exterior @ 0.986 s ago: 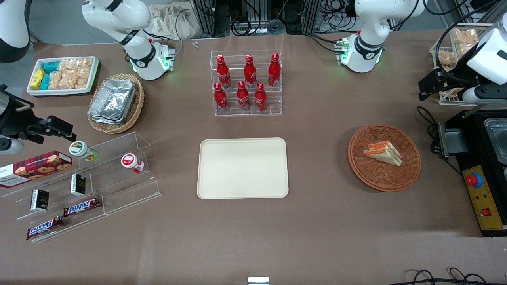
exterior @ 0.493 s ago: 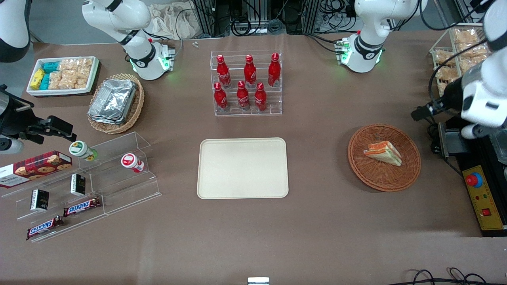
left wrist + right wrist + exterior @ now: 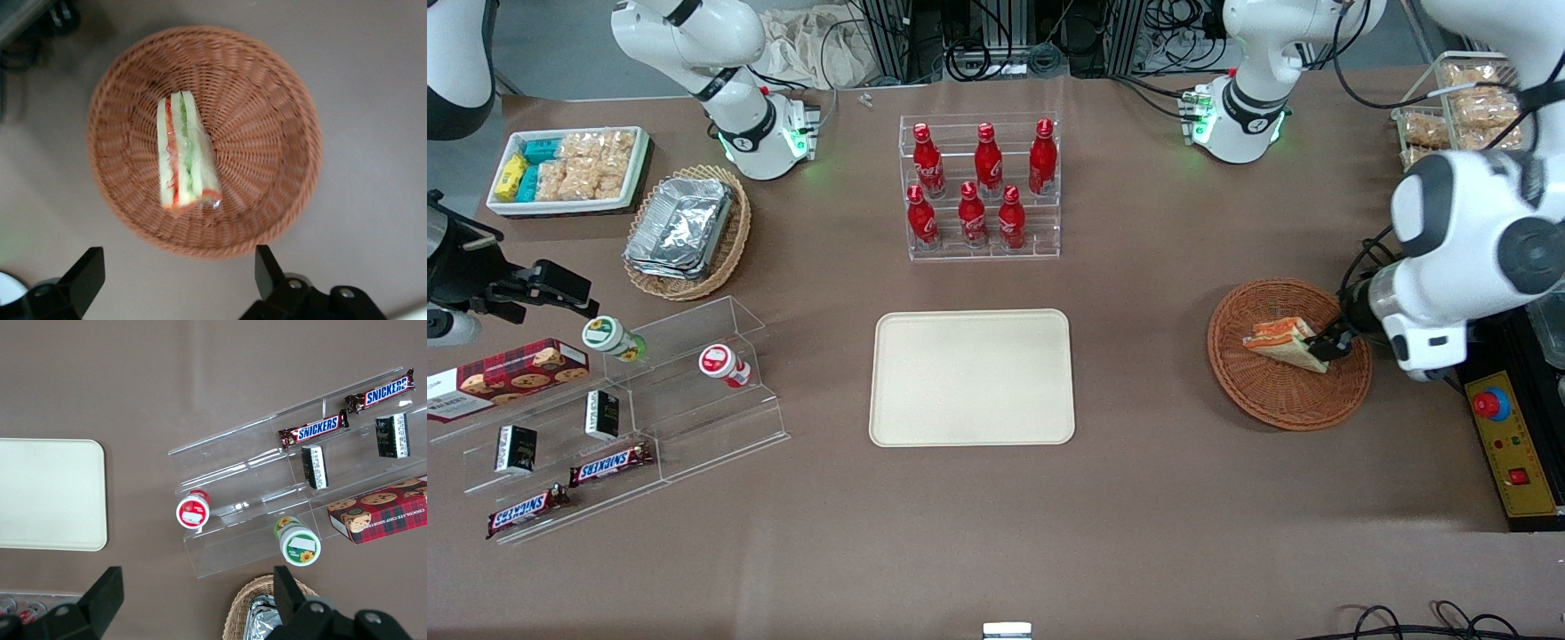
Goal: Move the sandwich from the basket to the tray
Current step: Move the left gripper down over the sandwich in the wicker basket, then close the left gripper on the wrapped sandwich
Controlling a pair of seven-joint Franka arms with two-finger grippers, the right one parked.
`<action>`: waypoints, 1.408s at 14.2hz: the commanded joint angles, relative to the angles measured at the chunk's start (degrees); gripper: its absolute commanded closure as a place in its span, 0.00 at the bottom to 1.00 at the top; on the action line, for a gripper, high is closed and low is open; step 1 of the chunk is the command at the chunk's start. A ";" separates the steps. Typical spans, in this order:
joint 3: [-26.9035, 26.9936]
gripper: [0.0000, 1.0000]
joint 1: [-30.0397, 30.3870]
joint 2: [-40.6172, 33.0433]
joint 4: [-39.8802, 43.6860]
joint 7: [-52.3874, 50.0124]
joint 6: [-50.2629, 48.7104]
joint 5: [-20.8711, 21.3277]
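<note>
On the brown table (image 3: 1138,498), the end effector (image 3: 179,277) hovers spread above the basket (image 3: 1280,400).

Left arm reaches in from working arm's end of table, wrist angled down. Gripper (image 3: 177,280) hangs well above the table surface, fingers (image 3: 87,273) spread wide apart, nothing between them.
</note>
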 commanded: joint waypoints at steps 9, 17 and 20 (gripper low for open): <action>-0.21 0.05 1.70 6.87 -11.75 -8.95 20.59 -2.24; -0.30 1.00 1.79 -1.88 -10.26 -6.94 10.45 -1.37; -1.87 1.00 -0.05 -8.31 -6.22 -0.89 -0.90 -1.36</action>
